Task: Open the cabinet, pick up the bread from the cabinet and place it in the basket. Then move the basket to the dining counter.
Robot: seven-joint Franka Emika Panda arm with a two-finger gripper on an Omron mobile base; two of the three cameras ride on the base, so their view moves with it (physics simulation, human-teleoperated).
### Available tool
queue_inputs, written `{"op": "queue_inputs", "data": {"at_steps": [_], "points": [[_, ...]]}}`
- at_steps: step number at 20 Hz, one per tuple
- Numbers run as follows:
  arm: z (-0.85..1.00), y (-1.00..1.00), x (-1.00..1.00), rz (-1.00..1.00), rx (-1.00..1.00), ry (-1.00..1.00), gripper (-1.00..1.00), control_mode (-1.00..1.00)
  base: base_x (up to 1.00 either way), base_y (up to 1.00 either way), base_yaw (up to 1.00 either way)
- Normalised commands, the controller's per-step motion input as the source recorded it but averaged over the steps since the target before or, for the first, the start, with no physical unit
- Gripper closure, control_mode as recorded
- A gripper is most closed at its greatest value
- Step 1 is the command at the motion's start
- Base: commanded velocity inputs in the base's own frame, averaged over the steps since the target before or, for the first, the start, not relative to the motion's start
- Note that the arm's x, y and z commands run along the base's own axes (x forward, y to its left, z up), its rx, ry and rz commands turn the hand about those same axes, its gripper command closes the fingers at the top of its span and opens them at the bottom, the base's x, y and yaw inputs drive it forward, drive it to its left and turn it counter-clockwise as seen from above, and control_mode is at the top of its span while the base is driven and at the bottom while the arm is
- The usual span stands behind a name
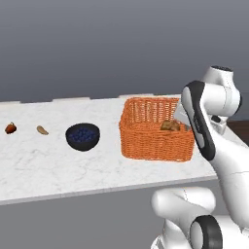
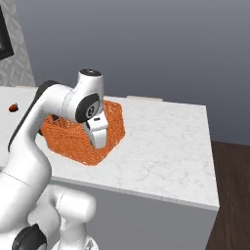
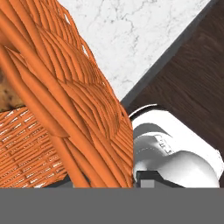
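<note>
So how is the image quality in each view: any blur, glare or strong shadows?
Left base view: soft even light, no glare, only faint shading under the basket and the bowl of blueberries. Right base view: equally flat, slightly soft. Hand view: the basket wall is very close and large, the weave is sharp, and the bread shows just at the edge.

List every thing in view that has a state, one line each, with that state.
basket: upright on the dining counter, its wall between the fingers.
bread: lying inside the basket.
gripper: shut on the basket wall.
bowl: upright, full of blue berries.
tan curved piece: lying on the counter.
small reddish-brown item: resting on the counter.
</note>
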Motion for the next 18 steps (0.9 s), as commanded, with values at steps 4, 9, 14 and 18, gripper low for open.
{"op": "queue_inputs", "data": {"at_steps": [4,9,14,18], "points": [[-0.61,-0.31,1.00,-0.02,0.00,0.03,1.00,-1.00,0.00,0.00,0.00],[-0.64,-0.12,1.00,-0.01,0.00,0.00,1.00,-1.00,0.00,0.00,0.00],[-0.49,-0.09,0.79,0.00,0.00,0.00,1.00,-1.00,0.00,0.00,0.00],[-0.63,-0.21,0.61,0.00,0.00,0.00,1.00,-1.00,0.00,0.00,0.00]]}}
